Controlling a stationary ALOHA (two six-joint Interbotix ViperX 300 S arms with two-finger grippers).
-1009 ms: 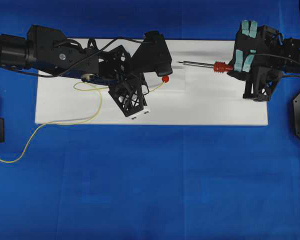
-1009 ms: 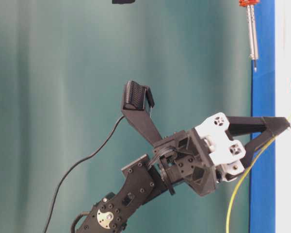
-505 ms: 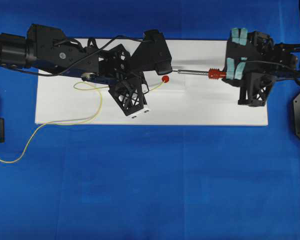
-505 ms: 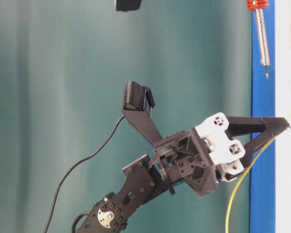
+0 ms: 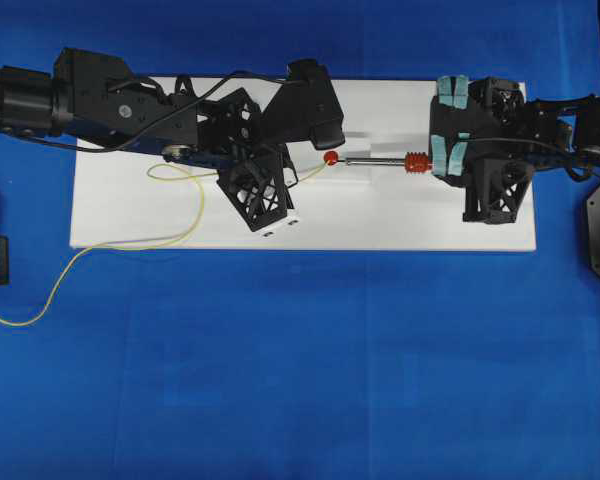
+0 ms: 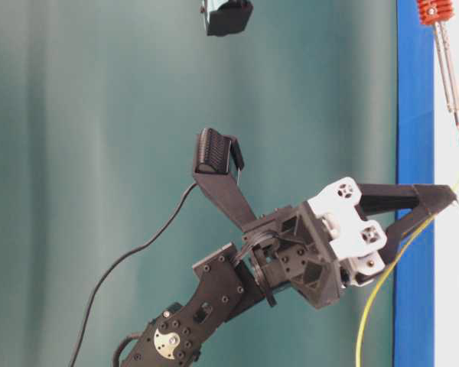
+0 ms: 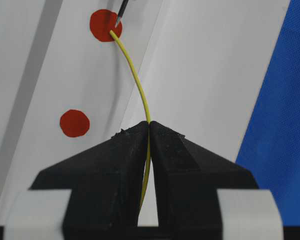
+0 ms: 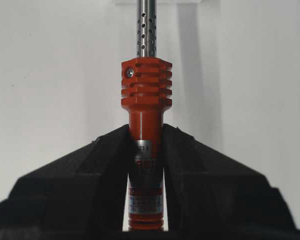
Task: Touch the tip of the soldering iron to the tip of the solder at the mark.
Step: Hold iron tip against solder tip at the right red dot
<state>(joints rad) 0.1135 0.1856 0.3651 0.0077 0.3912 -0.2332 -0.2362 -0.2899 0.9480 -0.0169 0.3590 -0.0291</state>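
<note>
Soldering iron with red-orange handle and silver shaft (image 5: 385, 161), clamped in my right fingers (image 8: 145, 145), has moved left since a second ago; its tip is now close to the thin yellow solder wire (image 7: 137, 82), pinched in my left fingers (image 7: 149, 131), at the red mark (image 7: 105, 25).

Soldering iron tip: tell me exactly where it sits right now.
In the left wrist view, the soldering iron tip sits at the top, over the upper red mark, just above the solder end; contact cannot be judged.

Soldering iron (image 5: 380, 161) tip beside yellow solder (image 7: 135, 80) tip, on red mark (image 7: 105, 25).
</note>
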